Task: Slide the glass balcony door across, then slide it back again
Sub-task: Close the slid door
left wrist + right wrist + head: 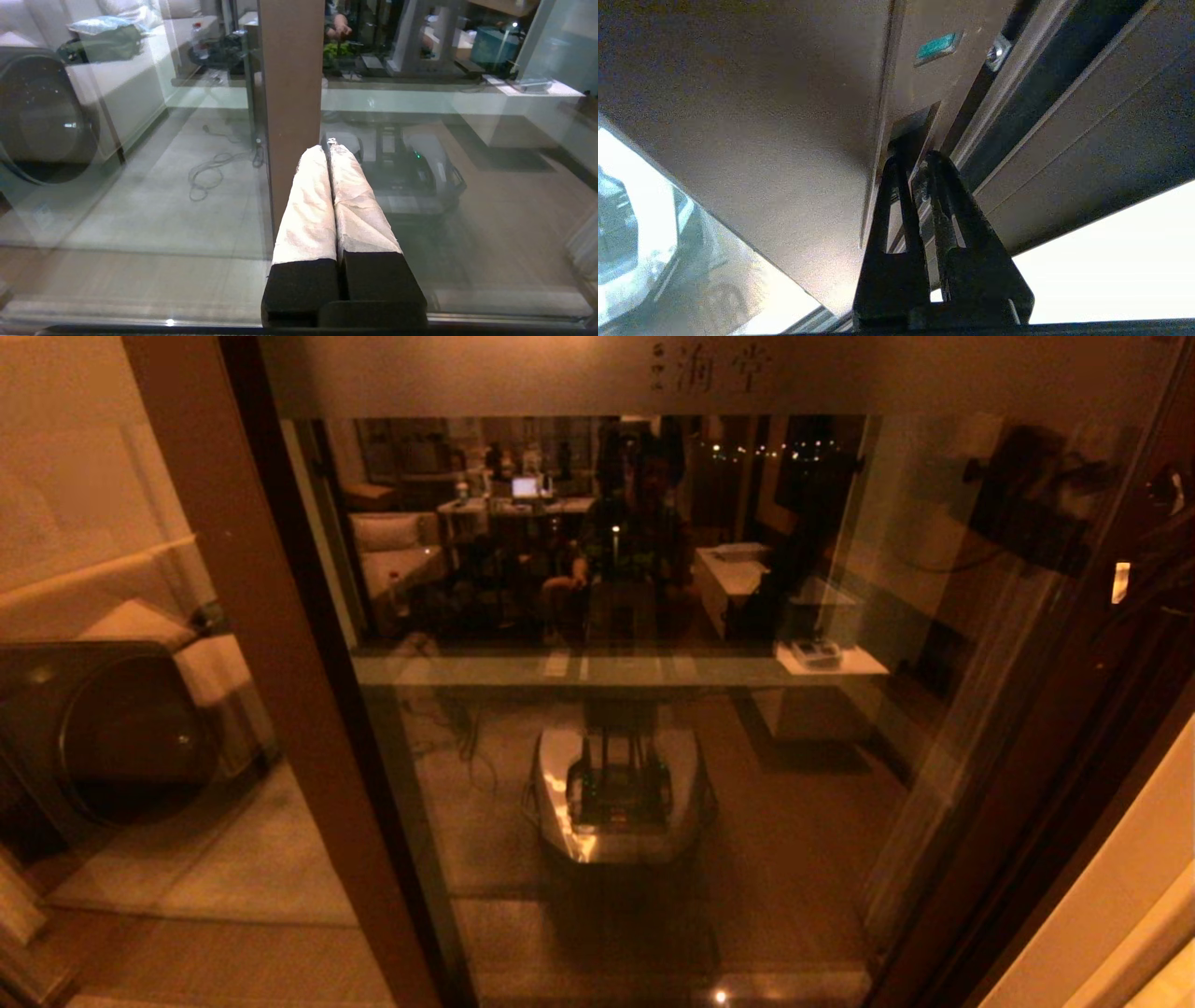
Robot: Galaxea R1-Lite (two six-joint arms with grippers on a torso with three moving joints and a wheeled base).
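Note:
The glass balcony door [653,616] fills the head view, a tall reflective pane with a frosted top band and a dark stile [1074,728] on the right. In the right wrist view my right gripper [915,161] is shut. Its black fingertips [892,168] sit at the narrow dark handle slot [911,128] of that stile [924,74], below a small screw [995,53]. My left gripper [331,147] is shut and holds nothing. Its white-wrapped fingers [308,205] point at the glass [467,196] just beside a brown upright [289,84].
The brown upright [280,691] stands left of the pane. A dark round-fronted washing machine [121,737] shows through the glass beyond it. A loose cable [210,172] lies on the floor behind. A pale wall [1120,915] borders the right side. The pane reflects my base [616,793].

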